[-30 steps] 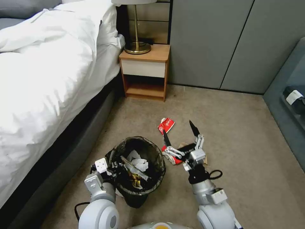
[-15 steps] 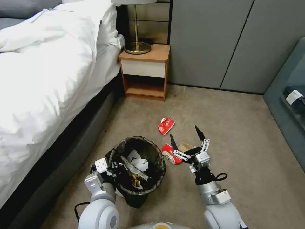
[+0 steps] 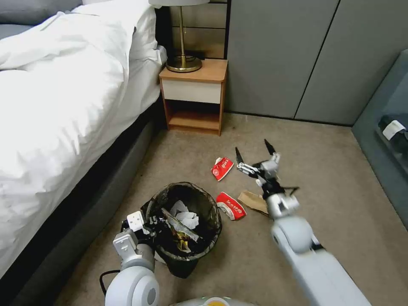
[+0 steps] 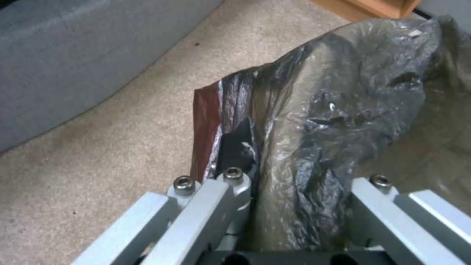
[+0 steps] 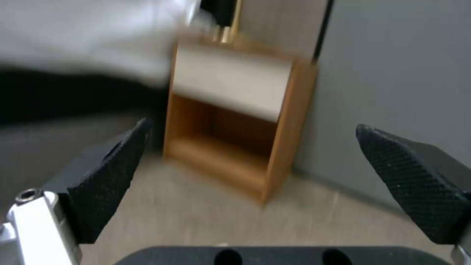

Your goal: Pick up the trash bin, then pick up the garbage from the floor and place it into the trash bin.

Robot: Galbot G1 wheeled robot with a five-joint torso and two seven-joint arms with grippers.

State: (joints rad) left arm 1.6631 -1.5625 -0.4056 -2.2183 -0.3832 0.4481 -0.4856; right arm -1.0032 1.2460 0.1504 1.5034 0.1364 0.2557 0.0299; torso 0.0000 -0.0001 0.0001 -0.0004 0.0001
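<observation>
The trash bin (image 3: 187, 185), lined with a dark crinkled bag, stands on the carpet with paper scraps and wrappers inside. My left gripper (image 3: 149, 222) is part open around its near-left rim; the left wrist view shows the bag-covered rim (image 4: 333, 110) between the jaws of the left gripper (image 4: 294, 195). Garbage lies on the floor to the bin's right: a red-and-white packet (image 3: 222, 167), a second packet (image 3: 230, 206) and a brown paper bag (image 3: 253, 201). My right gripper (image 3: 253, 149) hangs open and empty above the floor, beyond the brown bag. In the right wrist view the right gripper (image 5: 289, 176) faces the nightstand.
The bed (image 3: 63, 106) runs along the left, its dark base close to the bin. A wooden nightstand (image 3: 193, 91) with a brass lamp (image 3: 183, 63) stands ahead, grey cabinet doors (image 3: 289, 55) beside it. Grey furniture (image 3: 382, 140) borders the right.
My right gripper has come down and swung forward, still open and empty. The left gripper and bin have not moved.
</observation>
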